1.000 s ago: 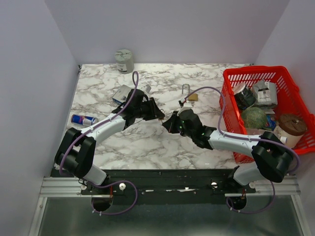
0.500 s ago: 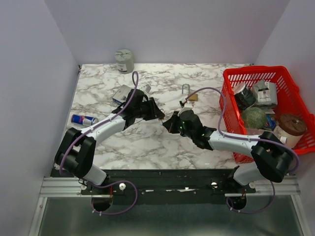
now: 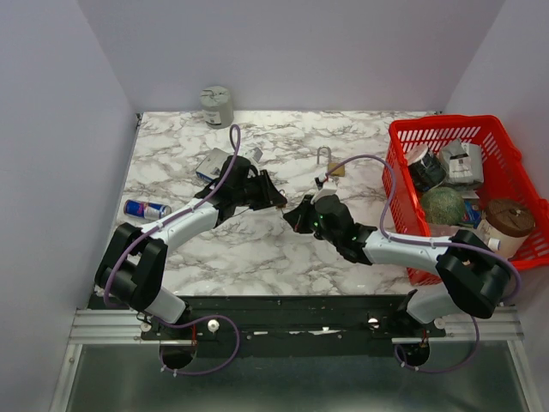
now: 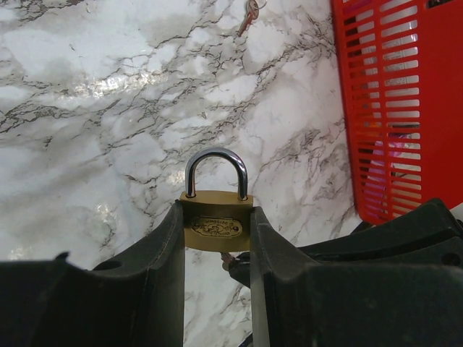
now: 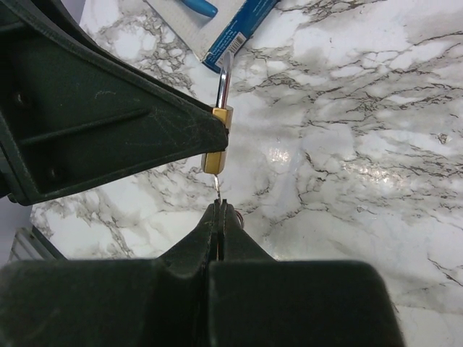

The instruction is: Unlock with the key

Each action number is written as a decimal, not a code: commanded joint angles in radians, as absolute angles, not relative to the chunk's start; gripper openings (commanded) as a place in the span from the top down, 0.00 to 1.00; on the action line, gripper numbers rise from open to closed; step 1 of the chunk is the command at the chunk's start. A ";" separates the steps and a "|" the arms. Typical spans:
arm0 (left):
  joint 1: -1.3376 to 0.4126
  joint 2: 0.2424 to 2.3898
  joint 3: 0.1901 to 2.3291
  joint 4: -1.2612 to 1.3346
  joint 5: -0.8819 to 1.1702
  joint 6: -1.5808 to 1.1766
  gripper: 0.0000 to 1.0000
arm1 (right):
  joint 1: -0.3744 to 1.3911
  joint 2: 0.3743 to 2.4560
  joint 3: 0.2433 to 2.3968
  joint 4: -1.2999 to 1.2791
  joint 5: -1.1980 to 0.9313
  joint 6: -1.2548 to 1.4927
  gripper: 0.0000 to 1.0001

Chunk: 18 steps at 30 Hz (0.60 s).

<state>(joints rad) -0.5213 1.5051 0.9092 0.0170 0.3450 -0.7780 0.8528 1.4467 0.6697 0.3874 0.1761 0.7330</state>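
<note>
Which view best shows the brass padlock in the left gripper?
Left wrist: the brass padlock faces the camera, shackle closed, clamped in the left gripper. Right wrist shows it edge-on; top external, barely at all.

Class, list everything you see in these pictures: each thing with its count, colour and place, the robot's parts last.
table: 1, white marble, under everything
basket: 1, red, right edge, several goods inside
ball: 1, green, in basket
tub: 1, brown lid, in basket, near corner
tin: 1, grey, far edge
box: 1, blue and white, left of centre
can: 1, blue and silver, lying at left
padlock: 2, brass; one gripped, the other lying near the basket
key: 2; one silvery, gripped, tip at the gripped padlock's underside, the other lying on the table
left pincer: 1, black, shut on padlock
right pincer: 1, black, shut on key
</note>
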 commanded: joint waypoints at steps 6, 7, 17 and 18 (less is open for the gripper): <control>-0.525 1.489 0.899 0.023 0.367 -0.808 1.00 | 0.887 1.442 0.624 0.531 0.322 0.768 0.99; -0.523 1.489 0.899 0.023 0.368 -0.813 1.00 | 0.888 1.442 0.627 0.531 0.325 0.775 0.99; -0.515 1.479 0.874 0.046 0.376 -0.864 1.00 | 0.899 1.468 0.623 0.551 0.391 0.842 0.99; -0.515 1.479 0.871 0.051 0.380 -0.871 1.00 | 0.899 1.468 0.620 0.558 0.399 0.851 0.99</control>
<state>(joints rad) -0.5137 1.5055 0.8955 0.0273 0.3454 -0.8249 0.8970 1.4525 0.6361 0.4576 0.2840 0.7944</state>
